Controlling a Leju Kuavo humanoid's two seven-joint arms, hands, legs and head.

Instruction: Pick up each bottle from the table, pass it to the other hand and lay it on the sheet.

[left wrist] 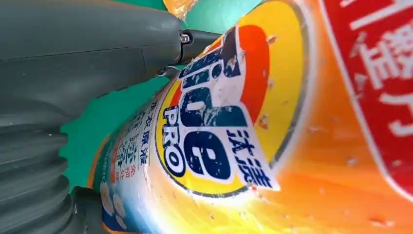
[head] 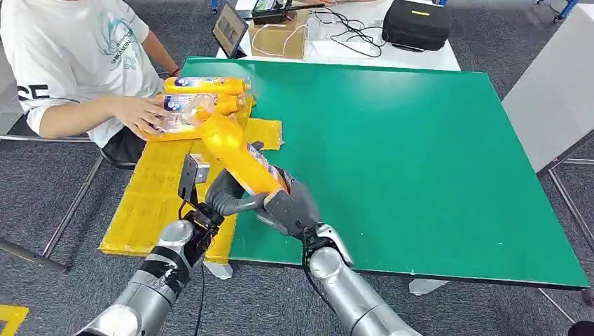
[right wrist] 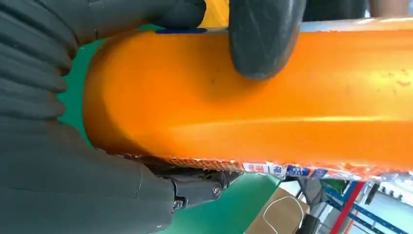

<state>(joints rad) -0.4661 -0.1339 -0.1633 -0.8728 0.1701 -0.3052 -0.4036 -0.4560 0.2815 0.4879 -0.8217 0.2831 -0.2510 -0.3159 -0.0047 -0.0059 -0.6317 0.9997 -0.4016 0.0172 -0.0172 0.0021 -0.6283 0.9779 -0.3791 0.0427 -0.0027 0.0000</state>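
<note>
An orange detergent bottle (head: 235,150) with a Tide label (left wrist: 214,112) hangs tilted over the front left edge of the green table (head: 420,154). My right hand (head: 291,206) grips its lower end, with fingers (right wrist: 265,34) wrapped over the orange body (right wrist: 268,97). My left hand (head: 224,199) reaches in from the left and curls under the same end, its thumb (left wrist: 122,39) lying against the bottle. Three more bottles (head: 203,85) (head: 196,108) lie on the yellow sheet (head: 150,203).
A person in a white shirt sits at the left, one hand (head: 143,112) resting on the bottles on the sheet. Behind the table stand a tablet (head: 230,28), a cardboard box (head: 280,38) and a black case (head: 417,22). A white table (head: 553,91) flanks the right.
</note>
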